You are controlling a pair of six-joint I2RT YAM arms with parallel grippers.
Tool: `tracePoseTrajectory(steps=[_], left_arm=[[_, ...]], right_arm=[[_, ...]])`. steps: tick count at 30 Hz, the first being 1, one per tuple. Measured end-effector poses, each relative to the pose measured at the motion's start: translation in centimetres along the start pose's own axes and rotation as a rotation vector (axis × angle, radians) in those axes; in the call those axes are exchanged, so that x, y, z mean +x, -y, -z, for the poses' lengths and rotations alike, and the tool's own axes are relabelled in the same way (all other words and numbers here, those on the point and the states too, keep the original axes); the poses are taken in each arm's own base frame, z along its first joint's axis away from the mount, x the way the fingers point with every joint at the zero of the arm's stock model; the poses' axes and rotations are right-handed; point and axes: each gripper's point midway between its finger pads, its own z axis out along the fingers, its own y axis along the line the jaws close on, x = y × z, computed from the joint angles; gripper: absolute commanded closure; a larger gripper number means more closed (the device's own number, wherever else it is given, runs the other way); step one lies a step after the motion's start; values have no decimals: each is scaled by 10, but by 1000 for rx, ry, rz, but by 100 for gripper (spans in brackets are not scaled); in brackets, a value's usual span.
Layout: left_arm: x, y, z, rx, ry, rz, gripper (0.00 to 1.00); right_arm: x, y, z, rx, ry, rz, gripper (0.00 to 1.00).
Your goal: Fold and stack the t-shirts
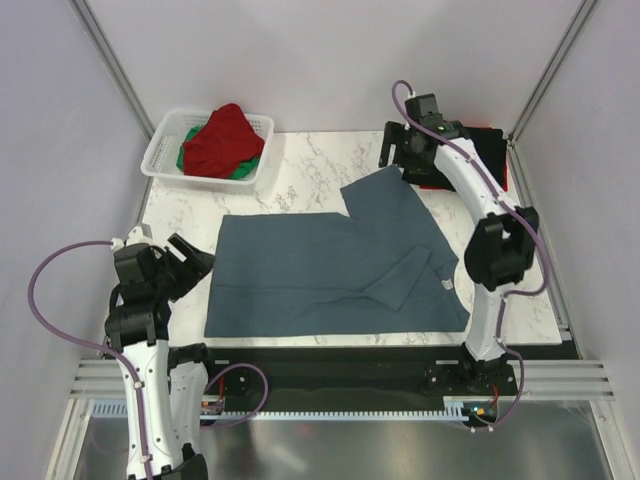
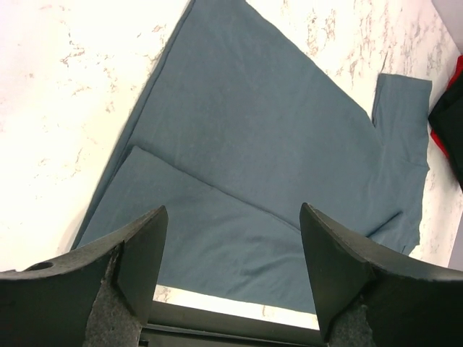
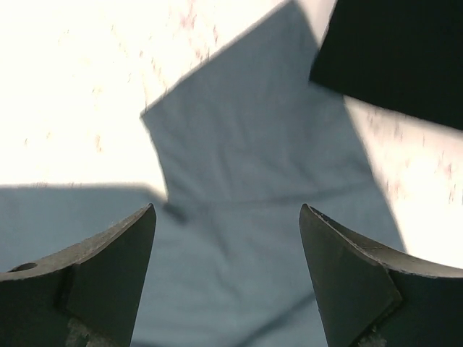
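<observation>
Slate blue-grey t-shirt (image 1: 320, 275): one, spread flat mid-surface, its long side along the near edge, neck label (image 1: 446, 285) toward the right edge. One sleeve is folded in over the body; the other points at the far edge.

Left pincer (image 1: 195, 258): at the left edge, jaws apart, holding nothing.
Right pincer (image 3: 228, 210): over the far sleeve, jaws apart, holding nothing.

Other stock: red t-shirt (image 1: 222, 138) and green t-shirt (image 1: 240, 172) in the basket (image 1: 160, 150) at the far left corner; black t-shirt (image 1: 485, 150) at the far right corner.

Risks:
- A pinch at the sleeve may also snag the black t-shirt, which lies near it.
- Dragging nearward could spill cloth over the near edge.
- Gripping one layer at the fold would undo it.

Open room: bare marble surface (image 1: 300, 165) along the far edge between basket and right arm. There is a narrow strip at the left edge and little space at the right.
</observation>
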Motion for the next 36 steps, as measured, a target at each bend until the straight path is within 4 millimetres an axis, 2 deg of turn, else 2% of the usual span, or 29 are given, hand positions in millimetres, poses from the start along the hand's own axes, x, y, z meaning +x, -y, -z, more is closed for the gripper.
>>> tracePoseTrajectory(steps=[4,6,14,19,21,23,27,28,30,31,33,34,36], left_arm=[[-3,2,6,14,38,-8,23],[-4,1,8,12,53,-11,24],[-5,1,9,8,61,-14,24],[-5,0,9,5,62,-16,25],[-5,1,9,6,60,-18,25],[-4,1,9,7,60,-19,25],[-4,1,9,9,58,-20,25],[-4,1,9,9,59,-20,26],[-4,1,9,10,60,-20,26],[-4,1,10,11,62,-21,26],[-4,1,10,12,64,-21,26],[-4,1,10,12,65,-21,26],[-5,1,10,7,67,-21,26]], right_arm=[[-30,-5,-58,33,37,44,12],[-39,-5,-86,45,57,61,12],[-27,13,-179,106,75,97,12],[-24,32,-213,188,111,116,12],[-30,35,-218,207,139,122,13],[-35,36,-221,214,165,122,18],[-37,36,-225,213,179,123,40],[-38,36,-226,212,182,124,49],[-38,36,-229,209,191,124,60],[-39,35,-230,206,200,122,71],[-39,34,-230,198,213,119,84],[-38,33,-230,193,216,113,95],[-36,30,-228,185,218,108,100]])
